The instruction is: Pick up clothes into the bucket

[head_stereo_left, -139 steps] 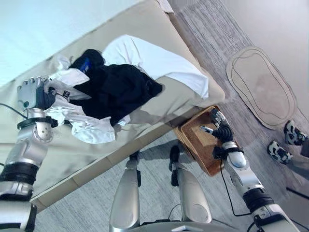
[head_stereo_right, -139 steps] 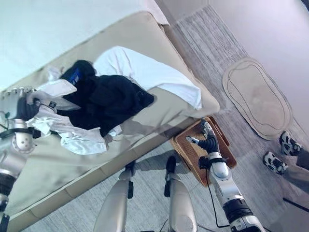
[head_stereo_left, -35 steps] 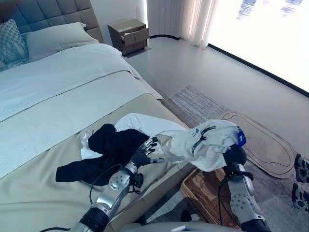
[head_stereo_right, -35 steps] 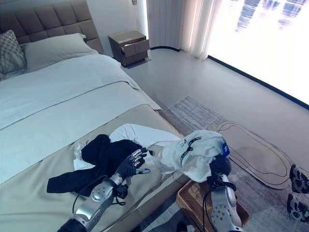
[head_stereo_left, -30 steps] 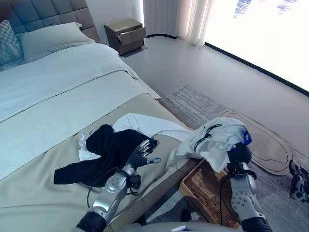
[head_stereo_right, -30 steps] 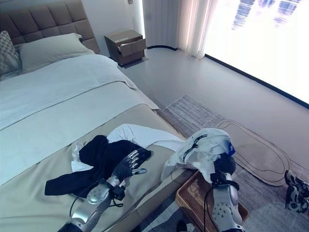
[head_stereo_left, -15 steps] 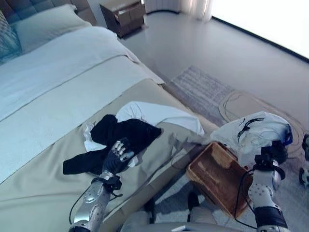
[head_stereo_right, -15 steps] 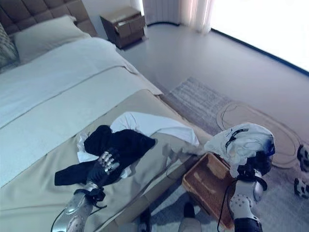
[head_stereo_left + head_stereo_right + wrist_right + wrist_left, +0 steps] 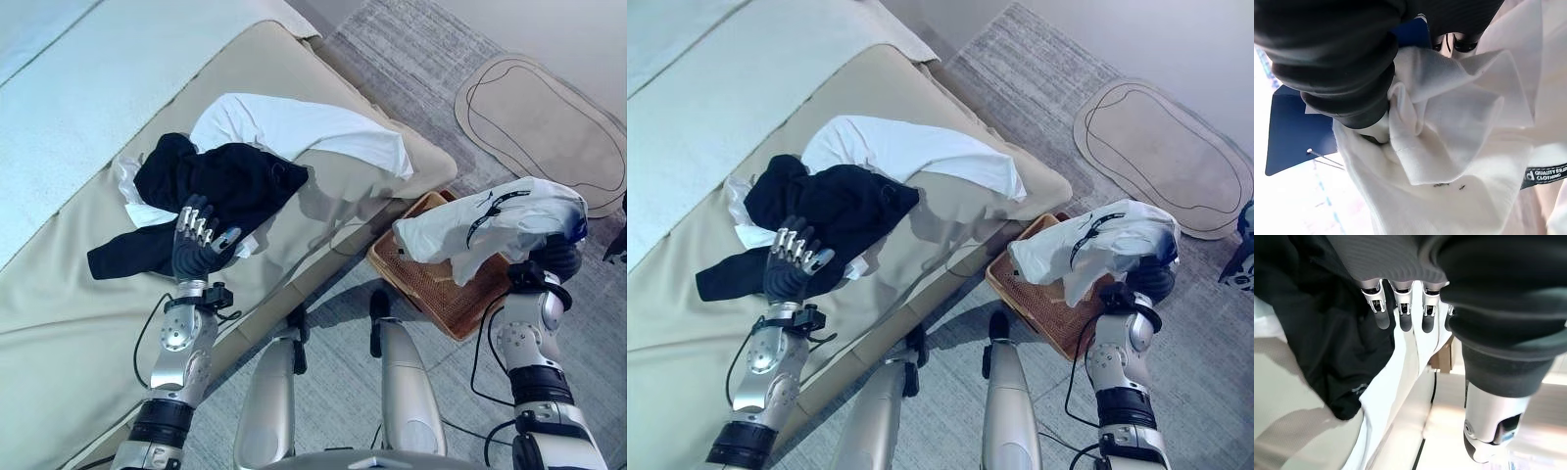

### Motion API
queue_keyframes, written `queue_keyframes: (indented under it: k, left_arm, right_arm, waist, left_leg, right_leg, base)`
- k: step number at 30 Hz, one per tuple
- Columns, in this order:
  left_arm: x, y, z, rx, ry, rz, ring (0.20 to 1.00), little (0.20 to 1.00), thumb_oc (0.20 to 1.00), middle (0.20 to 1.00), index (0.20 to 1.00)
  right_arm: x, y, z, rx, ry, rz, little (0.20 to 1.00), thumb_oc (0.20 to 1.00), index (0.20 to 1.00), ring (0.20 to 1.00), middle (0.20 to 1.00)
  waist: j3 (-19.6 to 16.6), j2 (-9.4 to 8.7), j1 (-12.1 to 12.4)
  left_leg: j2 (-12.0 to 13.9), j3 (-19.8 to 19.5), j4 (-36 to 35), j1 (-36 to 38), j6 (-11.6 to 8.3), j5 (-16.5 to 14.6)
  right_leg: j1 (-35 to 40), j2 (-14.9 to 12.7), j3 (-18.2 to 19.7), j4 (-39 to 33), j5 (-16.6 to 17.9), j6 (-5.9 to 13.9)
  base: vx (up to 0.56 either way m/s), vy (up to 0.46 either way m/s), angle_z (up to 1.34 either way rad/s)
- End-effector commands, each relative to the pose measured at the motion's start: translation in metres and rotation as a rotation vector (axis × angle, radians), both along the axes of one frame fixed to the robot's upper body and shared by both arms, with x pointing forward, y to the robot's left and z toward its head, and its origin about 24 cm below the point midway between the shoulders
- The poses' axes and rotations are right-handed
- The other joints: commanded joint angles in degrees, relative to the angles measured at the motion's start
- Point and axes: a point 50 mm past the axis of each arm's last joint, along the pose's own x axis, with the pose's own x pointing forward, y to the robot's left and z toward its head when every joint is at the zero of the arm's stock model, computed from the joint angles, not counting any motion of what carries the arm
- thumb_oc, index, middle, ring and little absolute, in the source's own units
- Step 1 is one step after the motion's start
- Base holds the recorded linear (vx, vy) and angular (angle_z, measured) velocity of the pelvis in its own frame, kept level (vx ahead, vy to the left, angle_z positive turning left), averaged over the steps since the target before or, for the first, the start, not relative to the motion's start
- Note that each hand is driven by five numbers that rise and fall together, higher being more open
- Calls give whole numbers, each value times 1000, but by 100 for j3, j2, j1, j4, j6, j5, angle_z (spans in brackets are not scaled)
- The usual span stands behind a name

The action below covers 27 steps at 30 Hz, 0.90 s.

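Observation:
My right hand (image 9: 558, 258) is shut on a bunched white garment (image 9: 490, 220) with a black strap and a blue tag (image 9: 1293, 142). It holds the garment just above the brown woven basket (image 9: 423, 290) on the floor beside the bed. In the right wrist view the white garment (image 9: 1449, 137) is wrapped around the hand. My left hand (image 9: 196, 245) is open with straight fingers (image 9: 1403, 313), raised over the near edge of a black garment (image 9: 225, 181) on the bed. A white garment (image 9: 304, 127) lies under and behind the black one.
The beige bed (image 9: 78, 294) takes up the left side, its corner next to the basket. An oval rug (image 9: 539, 117) lies on the grey carpet at the far right. A person's shoe (image 9: 1239, 255) shows at the right edge.
The camera has tilted down. The white garment, once under my left hand on the bed, is now in my right hand and hangs over the basket. My left hand is now open by the black garment.

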Motion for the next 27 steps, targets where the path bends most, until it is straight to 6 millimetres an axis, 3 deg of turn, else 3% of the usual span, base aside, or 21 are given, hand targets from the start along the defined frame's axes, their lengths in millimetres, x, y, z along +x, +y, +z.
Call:
queue_keyframes:
  k: [1,6,12,18,22,23,24,27]
  left_arm:
    - [-9,9,26,-1,-164,72,1000,1000,1000,1000,1000]
    - [-11,10,28,-14,-177,97,1000,1000,1000,1000,1000]
    - [-11,9,28,-54,-188,106,1000,1000,1000,1000,1000]
    - [-14,9,35,-77,-238,108,1000,1000,1000,1000,1000]
    - [-15,5,44,-86,-285,80,1000,1000,1000,1000,1000]
    - [-15,5,44,-87,-285,81,1000,1000,1000,1000,1000]
    - [-15,4,45,-84,-288,76,1000,1000,1000,1000,1000]
    - [-15,1,51,-70,-316,54,1000,1000,1000,1000,1000]
  right_arm:
    - [-6,-25,32,-53,-152,-134,200,200,200,200,200]
    - [-7,-36,41,-4,-207,-200,200,200,200,200,200]
    - [-5,-40,34,54,-201,-231,200,200,200,200,200]
    - [-3,-48,19,44,-92,-247,200,200,200,200,200]
    - [8,-49,10,7,37,-223,200,200,200,200,200]
    - [9,-49,11,7,36,-223,200,200,200,200,200]
    - [12,-49,12,-10,59,-216,200,200,200,200,200]
    - [23,-50,11,-67,161,-189,200,200,200,200,200]
  waist:
    - [-278,53,-59]
    - [-214,126,-38]
    - [-131,203,-20]
    - [-59,289,23]
    - [7,376,93]
    - [-32,385,106]
    - [6,397,104]
    - [-3,475,202]
  left_leg:
    - [102,116,1174,-389,155,-901]
    - [96,203,1491,-848,190,-1010]
    - [64,286,1571,-976,231,-1062]
    - [10,309,1727,-1226,265,-1105]
    - [-17,310,1820,-1437,281,-1111]
    - [-21,262,1839,-1392,244,-1262]
    - [-27,311,1842,-1499,282,-1111]
    - [-41,256,1942,-1590,257,-1294]
  right_leg:
    - [-60,-338,15,-363,538,313]
    - [-590,-338,169,-36,480,294]
    - [-794,-339,260,115,440,289]
    - [-1062,-341,303,290,405,275]
    - [-1254,-368,307,389,392,268]
    - [-1229,-353,319,448,238,297]
    - [-1323,-376,316,418,391,268]
    - [-1438,-362,361,578,196,294]
  base:
    - [-55,24,-8]
    - [-50,31,-10]
    - [-9,26,-5]
    - [-6,10,-3]
    - [17,-1,1]
    - [0,0,0]
    - [68,10,1]
    - [24,6,2]
